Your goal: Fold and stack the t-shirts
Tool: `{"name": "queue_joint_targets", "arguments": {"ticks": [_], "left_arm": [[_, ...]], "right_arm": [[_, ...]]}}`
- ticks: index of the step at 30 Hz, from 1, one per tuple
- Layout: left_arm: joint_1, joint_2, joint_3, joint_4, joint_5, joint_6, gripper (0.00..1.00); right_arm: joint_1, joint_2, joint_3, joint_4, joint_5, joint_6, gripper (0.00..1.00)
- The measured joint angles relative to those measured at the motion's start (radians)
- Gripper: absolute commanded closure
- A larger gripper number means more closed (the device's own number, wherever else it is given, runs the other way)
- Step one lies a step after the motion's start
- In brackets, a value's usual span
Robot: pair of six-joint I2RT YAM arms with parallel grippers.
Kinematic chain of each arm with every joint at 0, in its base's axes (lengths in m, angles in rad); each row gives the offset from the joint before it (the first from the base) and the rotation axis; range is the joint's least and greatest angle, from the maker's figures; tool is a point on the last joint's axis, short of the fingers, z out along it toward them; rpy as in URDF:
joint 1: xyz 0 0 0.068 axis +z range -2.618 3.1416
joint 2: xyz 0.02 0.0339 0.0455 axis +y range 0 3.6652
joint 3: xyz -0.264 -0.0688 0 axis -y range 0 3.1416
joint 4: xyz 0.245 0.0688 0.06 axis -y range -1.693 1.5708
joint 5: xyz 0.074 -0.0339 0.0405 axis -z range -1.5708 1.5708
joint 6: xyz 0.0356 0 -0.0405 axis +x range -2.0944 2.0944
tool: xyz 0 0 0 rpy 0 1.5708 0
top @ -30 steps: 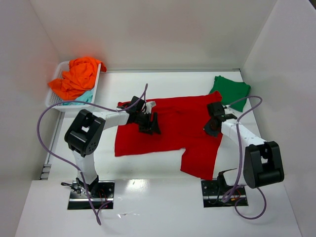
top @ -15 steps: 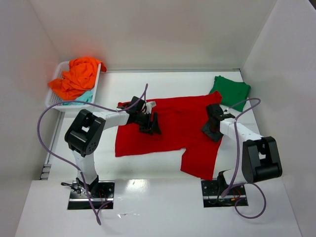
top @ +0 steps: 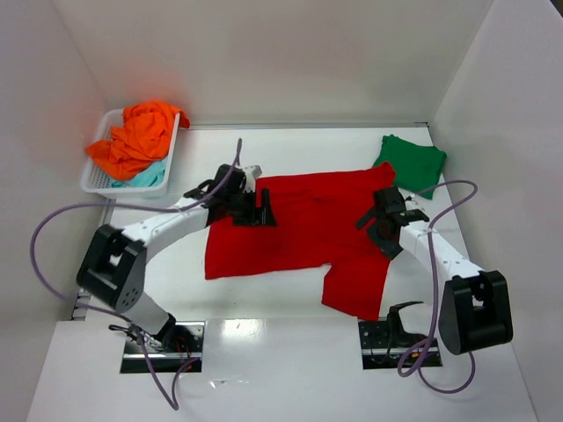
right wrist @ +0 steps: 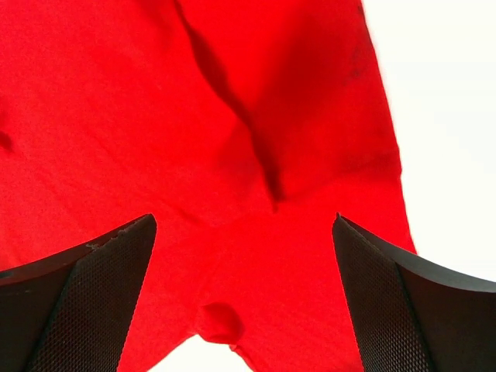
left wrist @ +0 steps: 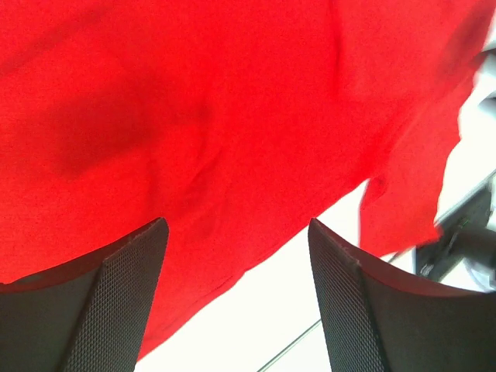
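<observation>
Left pincer [left wrist: 236, 232] and right pincer [right wrist: 244, 232] hung released above the red t-shirt [top: 303, 233]; I judged each should pinch one edge beneath, lifting evenly together.

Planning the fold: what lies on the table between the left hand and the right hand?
Only the red t-shirt, spread out, as the top view shows.

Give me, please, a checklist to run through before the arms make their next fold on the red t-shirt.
1. Left end effector open, empty above the red t-shirt: ok.
2. Right end effector open, empty: ok.
3. Red t-shirt spread smooth: not ok, creases under the right end effector.
4. Green t-shirt clear of the red one: cannot tell.
5. Orange t-shirt in the basket: ok.
</observation>
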Motion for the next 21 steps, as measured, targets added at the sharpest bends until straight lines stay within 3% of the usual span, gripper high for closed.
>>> {"name": "queue_joint_targets", "arguments": {"ticks": [8,14,21], "left_arm": [[0.000,-0.312,-0.177,0.002,-0.203,-0.152,0.18],[0.000,-0.348,-0.275,-0.026,-0.298,-0.253,0.18],[0.000,-0.355,-0.283,-0.024,-0.339,-0.301,0.17]], "right_arm": [[0.000,0.039,-0.041,0.006,-0.051,0.006,0.00],[0.002,0.056,-0.053,-0.007,-0.062,0.067,0.00],[0.002,-0.018,-0.069,-0.069,0.003,0.169,0.00]]}}
